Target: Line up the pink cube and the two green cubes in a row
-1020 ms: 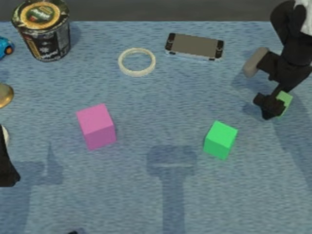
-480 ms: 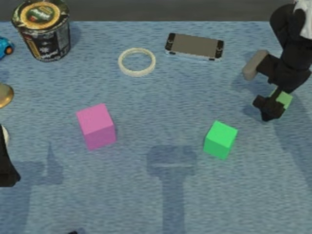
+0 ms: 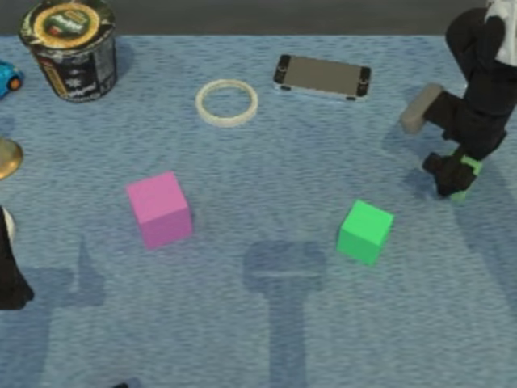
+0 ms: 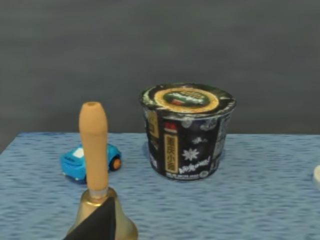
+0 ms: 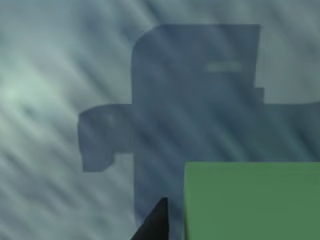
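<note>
Blocks on a blue cloth table, right arm at the far right.

The big matte pink cube sits left, the bright green cube right of the middle. The right gripper is clamped on the small pale green cube. Farther back stands a black paper cup, lid on. The left gripper waits at the left edge.

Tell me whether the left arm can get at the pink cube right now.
Probably yes. The pink cube stands alone on open cloth toward the left side, nothing on or against it, and the left arm sits parked at that edge.
</note>
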Controlling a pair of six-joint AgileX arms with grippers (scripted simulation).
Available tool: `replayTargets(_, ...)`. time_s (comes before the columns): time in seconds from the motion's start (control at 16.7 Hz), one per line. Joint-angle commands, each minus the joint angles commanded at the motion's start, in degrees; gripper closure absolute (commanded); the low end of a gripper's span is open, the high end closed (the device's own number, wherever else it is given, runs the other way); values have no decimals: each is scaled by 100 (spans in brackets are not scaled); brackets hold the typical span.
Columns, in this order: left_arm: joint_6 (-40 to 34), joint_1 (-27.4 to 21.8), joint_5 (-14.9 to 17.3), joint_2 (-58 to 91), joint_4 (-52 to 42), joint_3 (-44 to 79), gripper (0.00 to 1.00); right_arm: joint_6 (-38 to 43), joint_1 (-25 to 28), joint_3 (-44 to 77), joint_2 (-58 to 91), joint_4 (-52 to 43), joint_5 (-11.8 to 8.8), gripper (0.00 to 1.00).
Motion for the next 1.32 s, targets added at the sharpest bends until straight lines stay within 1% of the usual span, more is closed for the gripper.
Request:
replayTargets(0.12,0,0,0,0,0,0,0,0,0,0,0,0,0,98)
replayTargets(0.18,0,0,0,0,0,0,0,0,0,0,0,0,0,100)
replayTargets(0.6,0,0,0,0,0,0,0,0,0,0,0,0,0,100)
replayTargets(0.66,0,0,0,0,0,0,0,77,0,0,-200,-125,-70,100)
replayTargets(0.72,0,0,0,0,0,0,0,69,8,20,-202,-145,-70,100)
replayTargets(0.84,0,0,0,0,0,0,0,51,29,216,-253,-364,-74,100)
replayTargets(1.14,0,0,0,0,0,0,0,65,46,914,-512,-1387,-75,100)
replayTargets(1.32,0,0,0,0,0,0,0,67,51,990,-559,-1474,-74,100)
